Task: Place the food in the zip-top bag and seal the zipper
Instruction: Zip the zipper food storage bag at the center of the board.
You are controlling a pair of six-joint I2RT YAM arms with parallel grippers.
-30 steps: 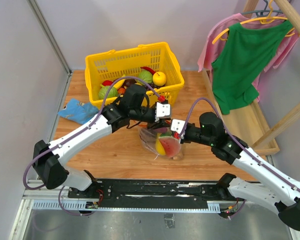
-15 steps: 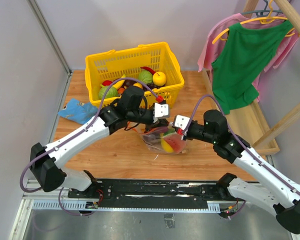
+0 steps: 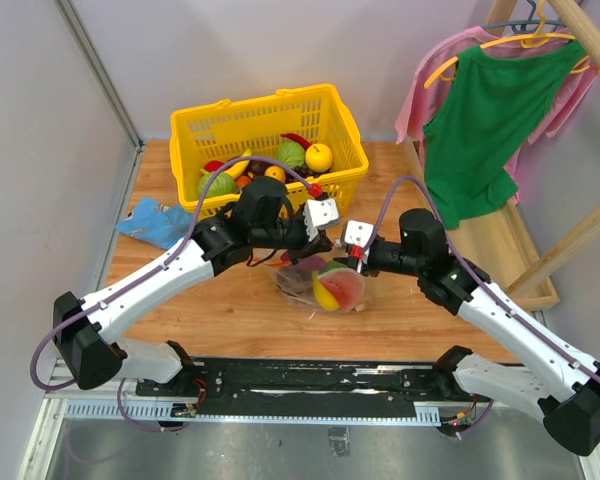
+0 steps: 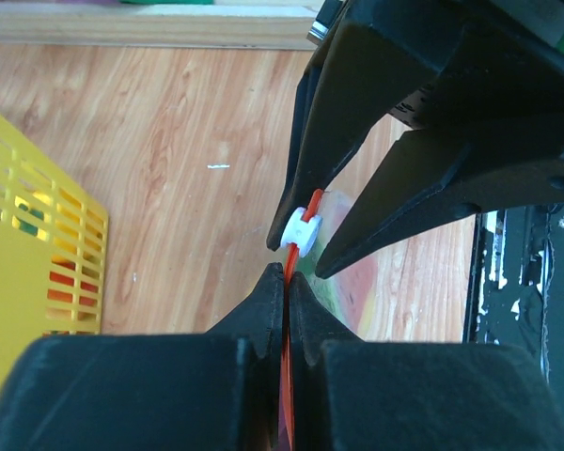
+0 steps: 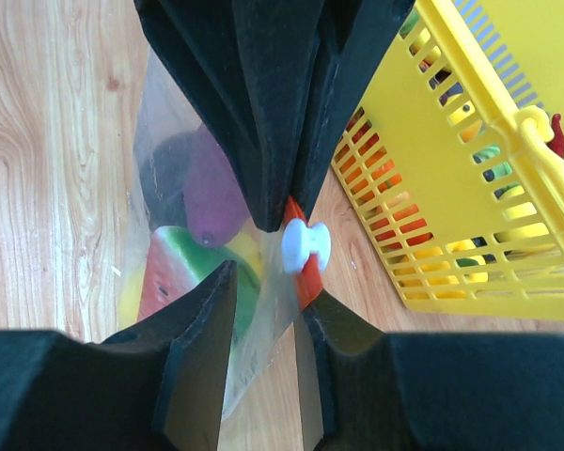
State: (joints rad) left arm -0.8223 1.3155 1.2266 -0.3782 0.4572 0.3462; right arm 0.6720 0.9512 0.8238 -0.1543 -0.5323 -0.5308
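The right fingers [image 3: 346, 252] have opened beside the left fingers [image 4: 280, 293], the bag [image 3: 315, 288] shifting left. It hangs from the left fingers, food [image 3: 338, 290] inside. Left fingers pinch the zipper [image 4: 290, 258] tight; right fingers, slightly parted, straddle it at the slider [image 4: 301, 232].

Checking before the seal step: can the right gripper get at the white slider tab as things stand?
Probably yes. The right gripper is open, the white slider tab at its fingertips with nothing between; the left gripper pinches the zipper beside it.
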